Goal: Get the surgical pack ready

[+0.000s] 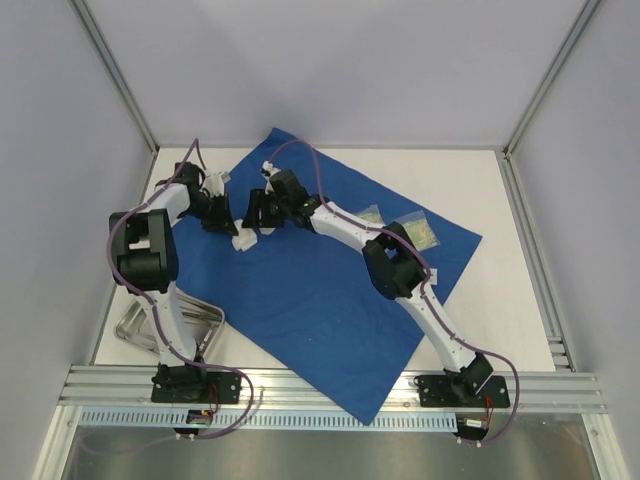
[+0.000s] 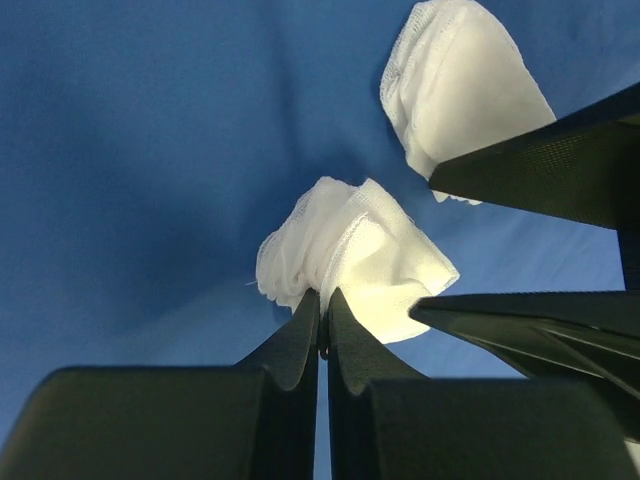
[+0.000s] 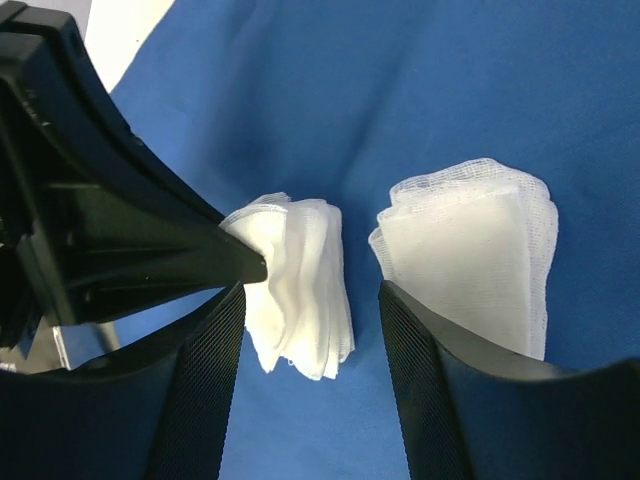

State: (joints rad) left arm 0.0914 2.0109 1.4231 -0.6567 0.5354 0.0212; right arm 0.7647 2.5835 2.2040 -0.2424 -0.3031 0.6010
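The surgical pack is a royal-blue drape (image 1: 330, 290) spread flat across the table. My left gripper (image 2: 323, 295) is shut on a crumpled white gauze pad (image 2: 350, 260), pinching its edge at the fingertips. My right gripper (image 3: 310, 292) is open, and its two fingers straddle that same gauze pad (image 3: 300, 290) hanging from the left gripper's tips (image 3: 215, 262). A second, flat gauze stack (image 3: 480, 260) lies on the drape just beyond the right finger. In the top view both grippers meet over the drape's far left part, at the gauze (image 1: 243, 242).
A steel tray (image 1: 205, 318) sits at the near left, partly under the left arm and beside the drape's edge. Two small clear packets (image 1: 372, 213) (image 1: 420, 232) lie on the drape's far right part. Frame posts stand at the back corners.
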